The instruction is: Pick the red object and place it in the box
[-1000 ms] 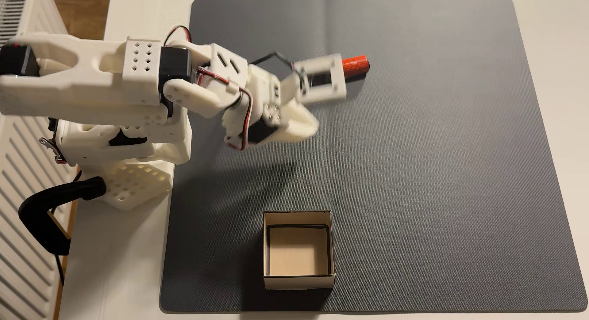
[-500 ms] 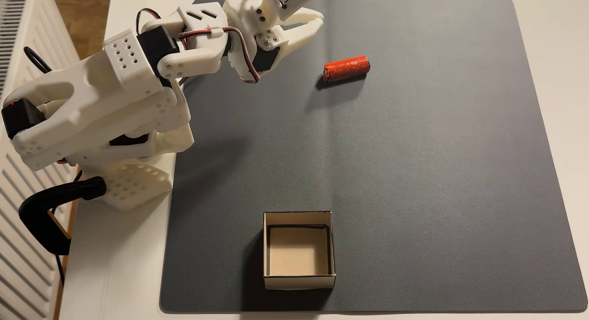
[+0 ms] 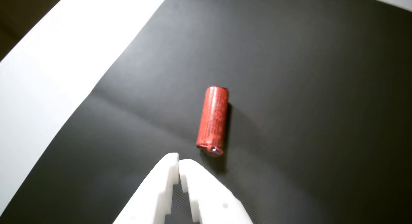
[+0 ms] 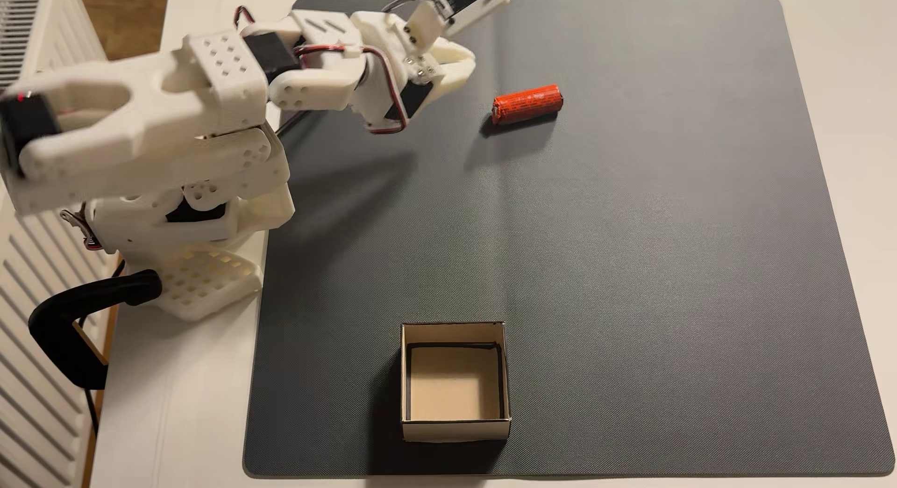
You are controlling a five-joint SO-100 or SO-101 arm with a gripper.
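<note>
The red object (image 4: 527, 103), a small orange-red roll with dark print and a foil end, lies on its side on the far part of the grey mat (image 4: 631, 274). In the wrist view the roll (image 3: 214, 121) lies just beyond and slightly right of my fingertips. My white gripper (image 3: 178, 161) is shut with nothing between its fingers. In the fixed view my gripper (image 4: 470, 63) hovers to the left of the roll, apart from it. The tan cardboard box (image 4: 455, 430) stands open-topped at the mat's near edge, with nothing inside.
The arm's base (image 4: 204, 279) is fixed at the mat's left edge with a black clamp (image 4: 73, 323). A white radiator (image 4: 29, 371) runs along the left. White table (image 3: 48, 72) borders the mat on the left in the wrist view.
The gripper swung from above the roll's left end up to the mat's far edge, then came back down and left a little. The roll and the box have stayed put.
</note>
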